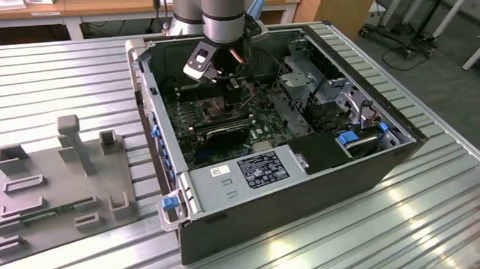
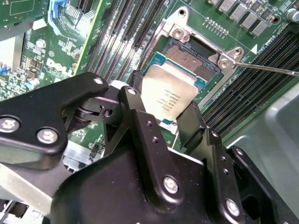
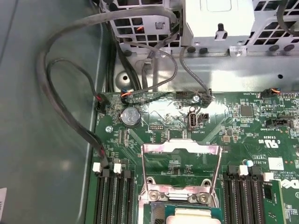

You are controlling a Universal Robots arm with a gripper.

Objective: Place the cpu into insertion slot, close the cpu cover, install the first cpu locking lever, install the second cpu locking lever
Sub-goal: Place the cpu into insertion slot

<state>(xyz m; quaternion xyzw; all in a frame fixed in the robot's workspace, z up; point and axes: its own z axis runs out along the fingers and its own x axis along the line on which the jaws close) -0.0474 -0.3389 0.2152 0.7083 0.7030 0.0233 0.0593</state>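
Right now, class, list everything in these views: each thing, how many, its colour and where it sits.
computer case: one, dark grey, open on the slatted metal table.
motherboard: one, green, inside the computer case.
insertion slot: one, silvery rim, on the motherboard.
cpu: one, silvery-grey, over the insertion slot.
cpu cover: one, silvery, swung open.
coin cell: one, silver, on the motherboard.
fixture plate: one, grey, exterior view's left.
gripper: one, black, shut on the cpu.
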